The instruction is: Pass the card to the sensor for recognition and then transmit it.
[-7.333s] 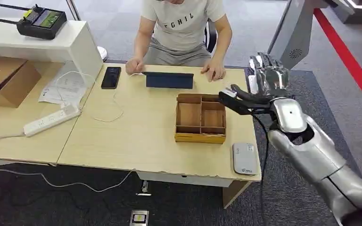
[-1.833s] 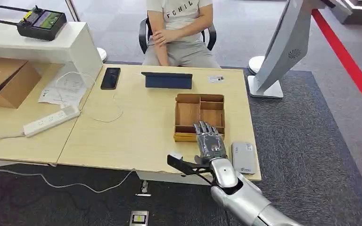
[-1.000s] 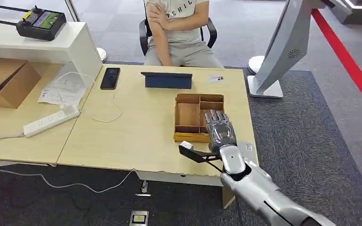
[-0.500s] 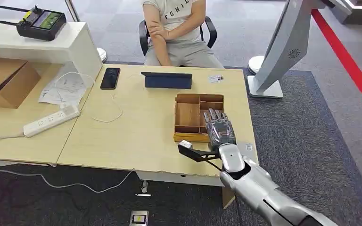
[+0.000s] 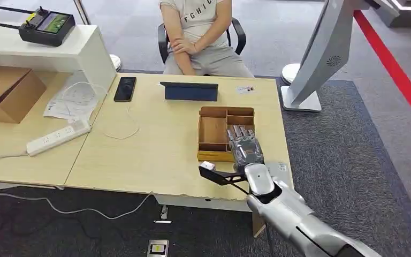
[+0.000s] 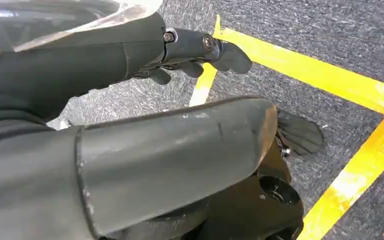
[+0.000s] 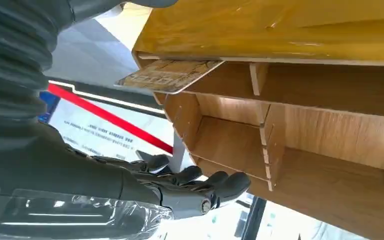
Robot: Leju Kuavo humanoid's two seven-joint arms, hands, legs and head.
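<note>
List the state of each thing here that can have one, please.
right hand: over the wooden box, holding nothing.
card: resting on the box's rim, not held.
wooden box: open on top, visible compartments empty.
left hand: hanging above the floor, holding nothing.
phone: lying flat, screen dark.
tablet: propped upright.
controller: screen lit.

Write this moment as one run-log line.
right robot hand: holds nothing | position: over wooden box | left robot hand: hanging, empty | card: resting on box rim
</note>
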